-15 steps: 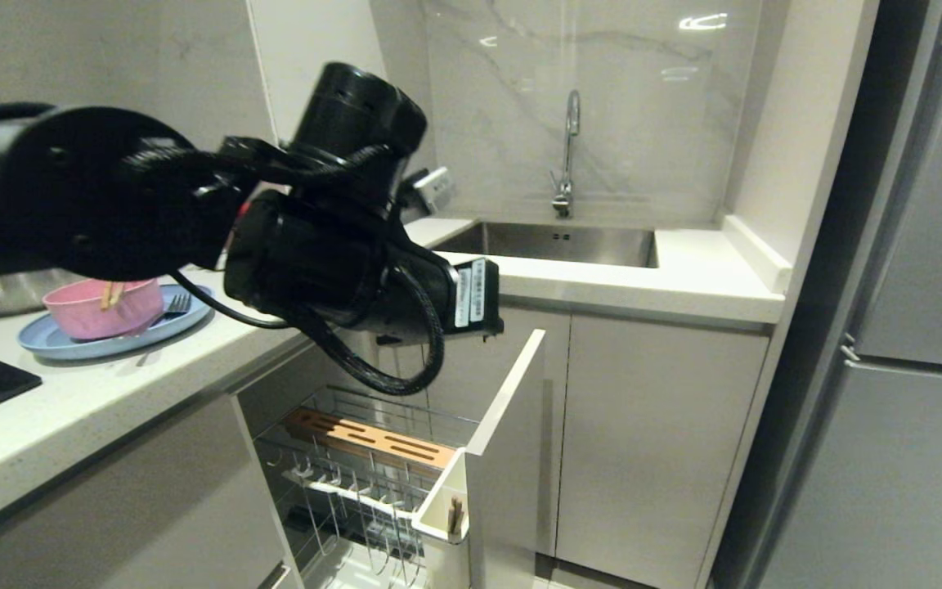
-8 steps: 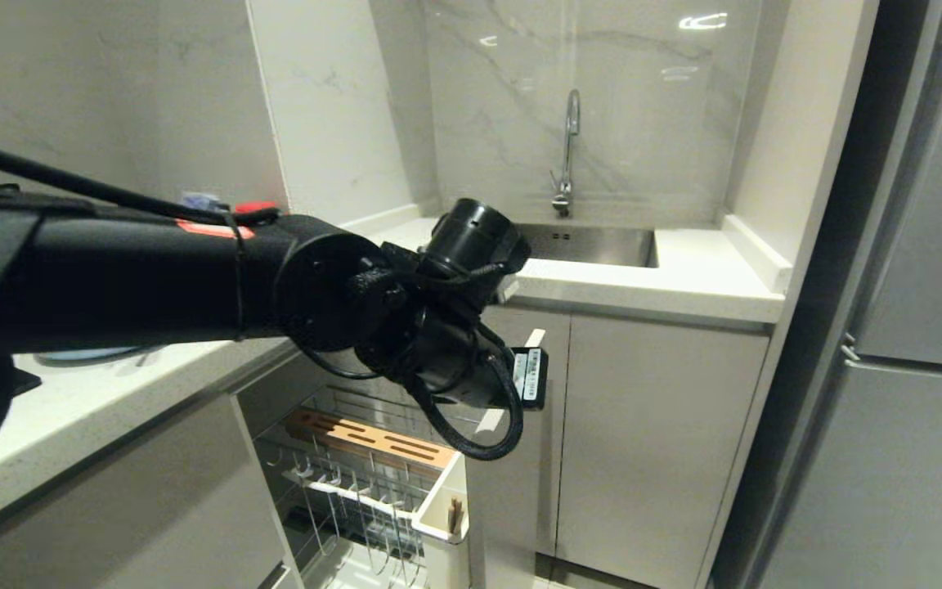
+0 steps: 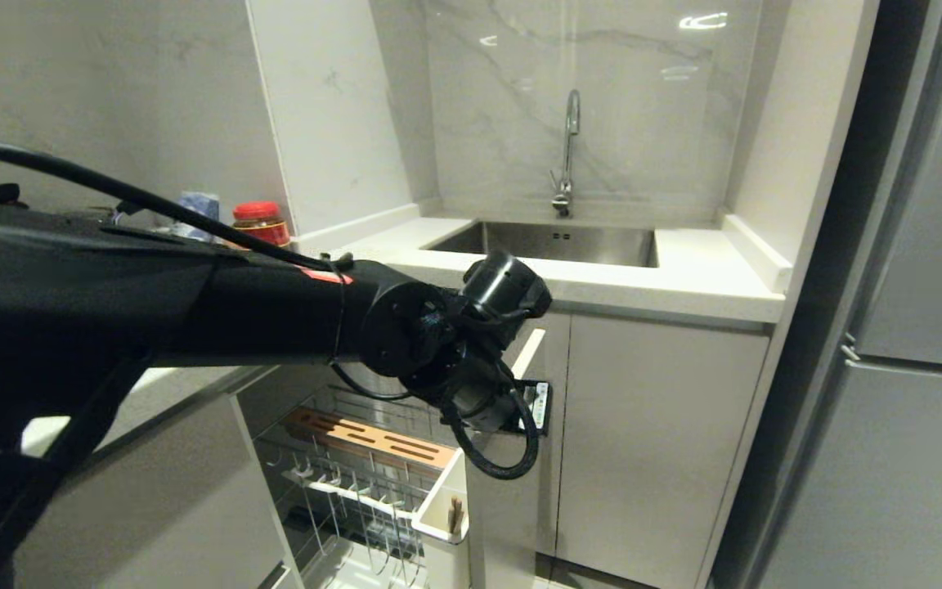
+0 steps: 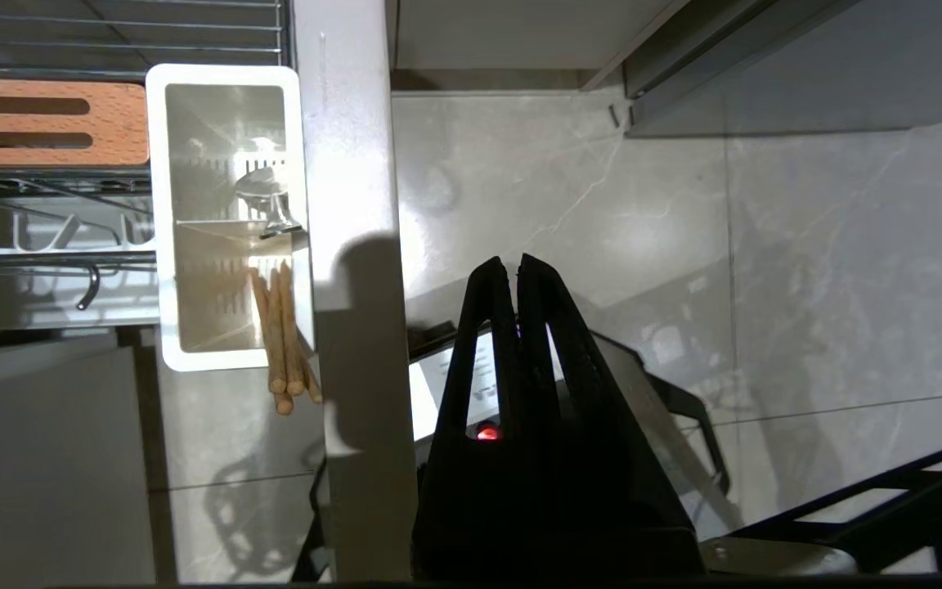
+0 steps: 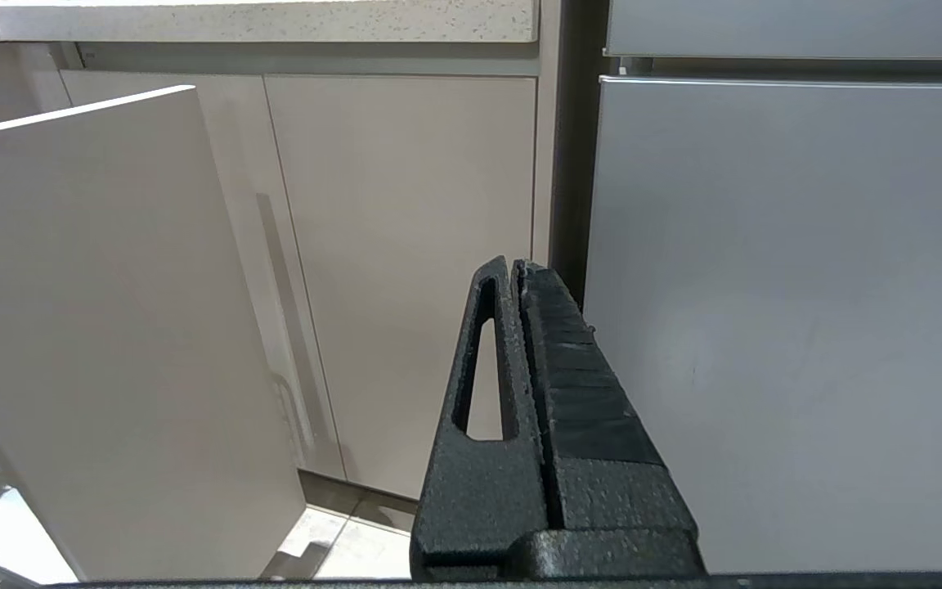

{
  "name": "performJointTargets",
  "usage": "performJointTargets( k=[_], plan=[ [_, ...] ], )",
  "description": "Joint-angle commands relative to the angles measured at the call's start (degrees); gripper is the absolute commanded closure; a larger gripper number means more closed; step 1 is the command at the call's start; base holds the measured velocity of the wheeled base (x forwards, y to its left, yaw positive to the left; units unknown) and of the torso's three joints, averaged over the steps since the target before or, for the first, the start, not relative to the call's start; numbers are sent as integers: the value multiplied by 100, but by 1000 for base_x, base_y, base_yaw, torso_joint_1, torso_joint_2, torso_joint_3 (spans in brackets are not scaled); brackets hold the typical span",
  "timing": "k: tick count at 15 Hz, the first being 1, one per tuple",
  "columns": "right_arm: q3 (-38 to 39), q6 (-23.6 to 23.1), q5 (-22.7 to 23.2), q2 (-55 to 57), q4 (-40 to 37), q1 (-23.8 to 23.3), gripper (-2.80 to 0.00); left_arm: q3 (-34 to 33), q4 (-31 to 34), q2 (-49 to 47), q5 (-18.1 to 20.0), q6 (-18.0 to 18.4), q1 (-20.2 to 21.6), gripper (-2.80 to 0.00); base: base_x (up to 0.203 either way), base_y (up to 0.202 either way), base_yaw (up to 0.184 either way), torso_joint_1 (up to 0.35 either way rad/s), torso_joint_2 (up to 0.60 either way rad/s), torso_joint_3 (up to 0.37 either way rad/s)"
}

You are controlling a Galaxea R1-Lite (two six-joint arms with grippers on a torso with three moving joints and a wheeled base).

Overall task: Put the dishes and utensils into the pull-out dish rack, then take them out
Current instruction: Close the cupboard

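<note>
Pull-out dish rack (image 3: 373, 458) bears no readable writing; chopsticks (image 4: 279, 335) inside.

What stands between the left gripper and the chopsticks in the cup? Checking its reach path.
In the left wrist view, the rack's white front panel stands between the left gripper and the chopsticks.

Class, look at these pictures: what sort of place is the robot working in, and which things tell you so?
A home kitchen, most likely: a sink with a tap in the counter, and a pull-out dish rack below.
</note>
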State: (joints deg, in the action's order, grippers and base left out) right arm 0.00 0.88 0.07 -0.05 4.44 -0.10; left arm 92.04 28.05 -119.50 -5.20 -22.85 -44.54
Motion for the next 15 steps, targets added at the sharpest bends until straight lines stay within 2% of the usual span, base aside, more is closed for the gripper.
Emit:
performJointTargets(
  k=[1, 4, 6, 8, 13, 15],
  plan=[
    [149, 0, 1, -4, 5, 1, 0, 7, 16, -128, -96, 24, 33, 0, 0, 0, 0, 0, 0, 0],
    [149, 0, 1, -4, 5, 1, 0, 7, 16, -206, -394, 35, 42, 0, 0, 0, 0, 0, 0, 0],
    [149, 0, 1, -4, 5, 1, 0, -16, 16, -200, -567, 168, 47, 0, 0, 0, 0, 0, 0, 0],
    [149, 0, 1, -4, 5, 1, 0, -39, 16, -206, -1002, 211, 50, 0, 0, 0, 0, 0, 0, 0],
    [149, 0, 1, -4, 5, 1, 0, -47, 7, -375, -1626, 342, 123, 0, 0, 0, 0, 0, 0, 0],
    [149, 0, 1, -4, 5, 1, 0, -35, 1, -455, -1734, 442, 218, 0, 0, 0, 0, 0, 0, 0]
  ],
)
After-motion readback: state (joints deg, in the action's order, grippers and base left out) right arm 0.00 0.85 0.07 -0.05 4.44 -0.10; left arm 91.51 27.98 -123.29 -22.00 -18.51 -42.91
